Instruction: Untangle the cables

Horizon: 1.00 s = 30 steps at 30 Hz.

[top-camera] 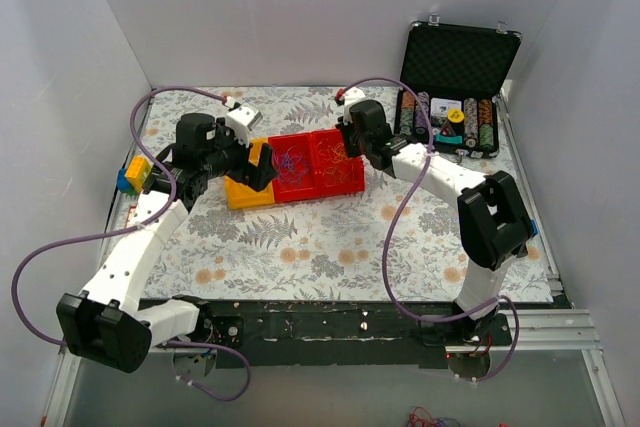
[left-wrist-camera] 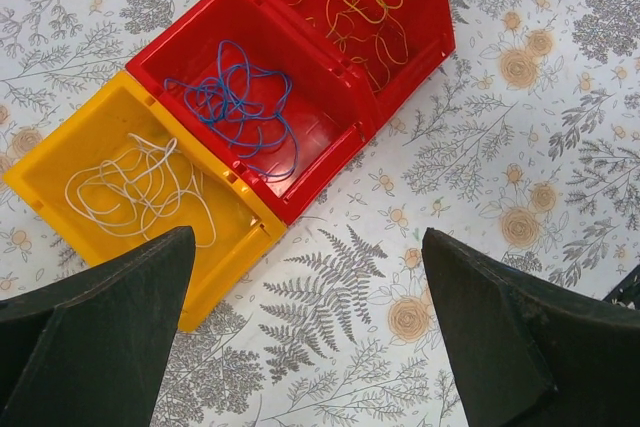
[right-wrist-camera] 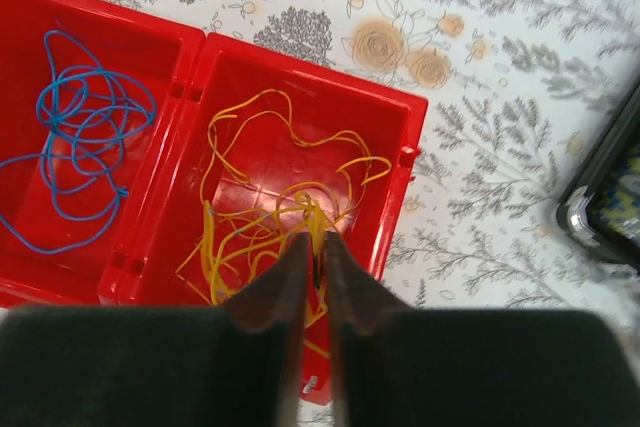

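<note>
The cables lie sorted in three bins set side by side. A whitish wire (left-wrist-camera: 140,187) is in the yellow bin (left-wrist-camera: 60,162). A blue wire (left-wrist-camera: 235,107) is in the middle red bin (left-wrist-camera: 330,97), and it also shows in the right wrist view (right-wrist-camera: 85,137). Yellow-orange wires (right-wrist-camera: 260,222) are in the right red bin (right-wrist-camera: 400,177). My right gripper (right-wrist-camera: 315,247) is just above that bin, nearly shut over the yellow-orange wires. My left gripper (left-wrist-camera: 305,327) is open and empty above the tablecloth, just in front of the yellow bin. In the top view the left gripper (top-camera: 262,169) is over the yellow bin (top-camera: 240,195) and the right gripper (top-camera: 352,143) is over the right red bin (top-camera: 340,175).
An open black case of poker chips (top-camera: 458,77) stands at the back right; its corner shows in the right wrist view (right-wrist-camera: 600,207). A small stack of coloured blocks (top-camera: 133,175) sits at the left edge. White walls close in the table on three sides.
</note>
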Motion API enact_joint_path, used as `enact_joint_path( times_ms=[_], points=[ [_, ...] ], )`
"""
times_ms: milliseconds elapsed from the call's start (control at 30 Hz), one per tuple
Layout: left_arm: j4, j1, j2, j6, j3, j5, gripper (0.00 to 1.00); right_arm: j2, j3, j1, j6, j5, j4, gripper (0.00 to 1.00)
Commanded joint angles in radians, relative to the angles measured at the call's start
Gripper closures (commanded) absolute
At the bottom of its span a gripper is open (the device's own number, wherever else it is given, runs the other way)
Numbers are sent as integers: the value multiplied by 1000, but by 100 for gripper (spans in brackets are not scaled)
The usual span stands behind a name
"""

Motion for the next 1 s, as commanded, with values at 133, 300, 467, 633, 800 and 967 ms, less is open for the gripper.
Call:
enact_joint_path(
  times_ms=[133,300,467,633,800,967],
  points=[
    [43,6,-22,-34,10,-65,2,-11,51,5,13,2,-5,35],
    [63,7,-42,-27,-3,-72,2,-125,-11,5,44,-35,1,29],
    [79,7,-85,-132,-19,-96,2,-324,-179,5,70,-73,71,29],
    [72,7,-121,-165,-43,-118,2,-531,-377,5,87,-81,98,29],
    [95,7,-183,-162,-82,-139,2,-712,-538,5,97,-59,99,28],
    [126,7,-207,-185,-109,-207,2,-833,-636,3,114,-6,87,28]
  ],
)
